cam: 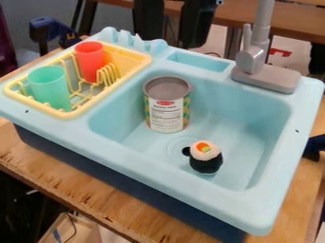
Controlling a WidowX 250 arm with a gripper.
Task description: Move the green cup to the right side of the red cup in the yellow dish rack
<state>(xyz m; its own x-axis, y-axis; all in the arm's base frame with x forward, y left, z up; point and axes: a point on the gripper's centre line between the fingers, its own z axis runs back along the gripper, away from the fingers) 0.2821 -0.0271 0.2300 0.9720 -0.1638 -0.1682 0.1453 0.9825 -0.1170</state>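
The can (167, 110) stood upright in the basin of the toy sink (146, 174), near its back left corner. The sushi toy (206, 159) sat apart from it, nearer the front. Behind the sink, at the top edge, hung the gripper (173, 43), its fingers apart with nothing between them. The can looked wide for that gap, so a slightly off-centre descent could have knocked its rim and tipped it towards the toy. Beyond, the faucet (253, 57) rose at the back right, where a sideways swing risked a bump; the rack (76, 114) held two cups.
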